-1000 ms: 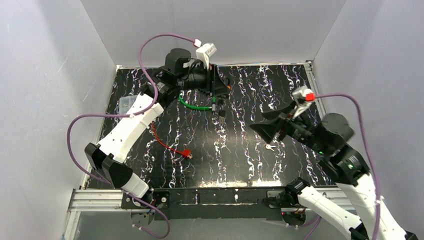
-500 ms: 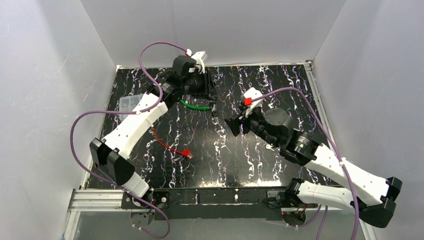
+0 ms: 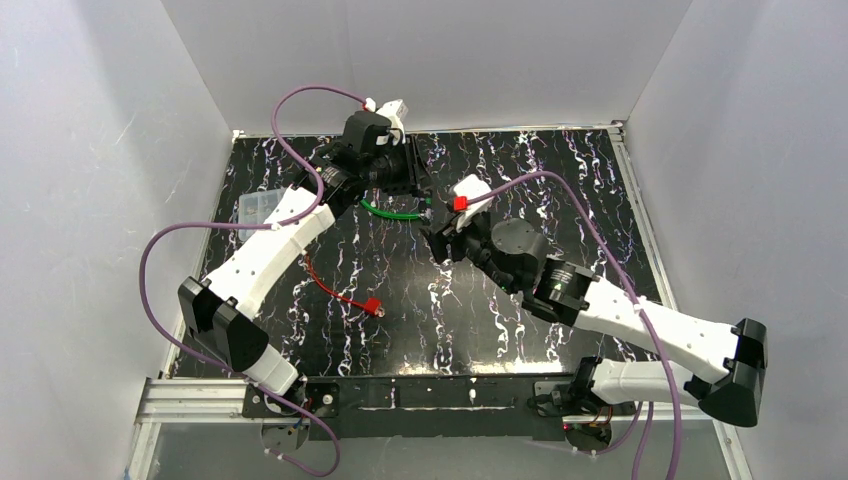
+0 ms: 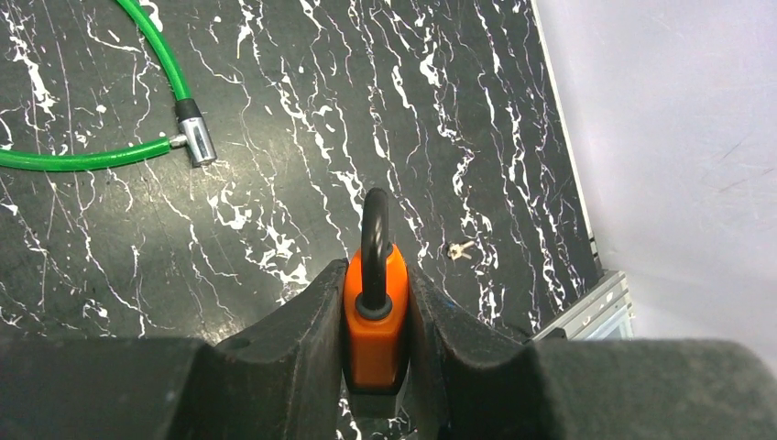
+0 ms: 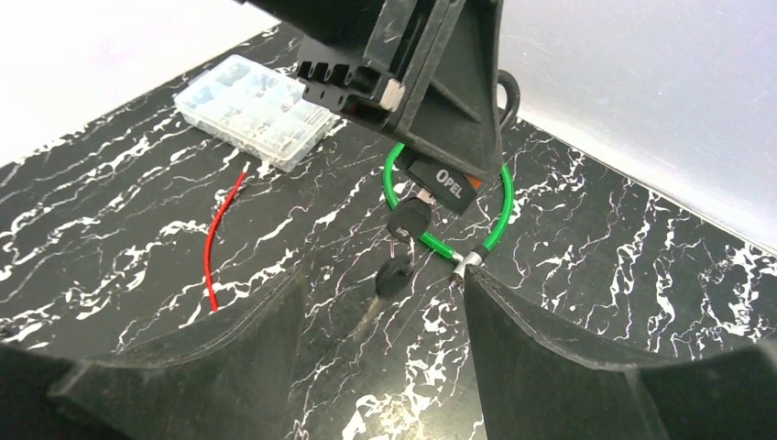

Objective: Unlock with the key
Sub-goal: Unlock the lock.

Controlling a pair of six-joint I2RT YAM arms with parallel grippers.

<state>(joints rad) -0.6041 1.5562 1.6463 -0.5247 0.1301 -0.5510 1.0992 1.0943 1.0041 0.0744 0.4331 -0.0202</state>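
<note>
- My left hand [image 4: 376,280] is narrowed onto the orange padlock [image 4: 374,335], one finger pressed on each flat side of its body, the black shackle [image 4: 374,229] sticking out past my fingertips.
- From above, that left hand [image 3: 398,172] holds the lock off the counter [image 3: 520,170] near its far edge, left of centre.
- The lock's bottom end, marked OPEL [image 5: 446,180], faces my right hand. A black-headed key [image 5: 410,220] sits at its underside, apparently in the keyhole, and a second black key [image 5: 394,273] dangles below it.
- My right hand [image 5: 385,367] is wide apart and holds nothing. Both keys show in the gap between my fingers [image 5: 211,357], near but not touching.
- In the overhead view my right hand [image 3: 437,240] is just beside the hanging keys, on their near side.
- A green cable loop [image 5: 499,215] lies on the counter behind the lock, its metal end [image 5: 469,261] close to the keys.
- A clear compartment box [image 5: 255,108] sits at the left side, with a red wire [image 5: 213,247] lying nearer to me.
- A small silvery key [image 4: 461,249] lies alone on the counter, well apart.
</note>
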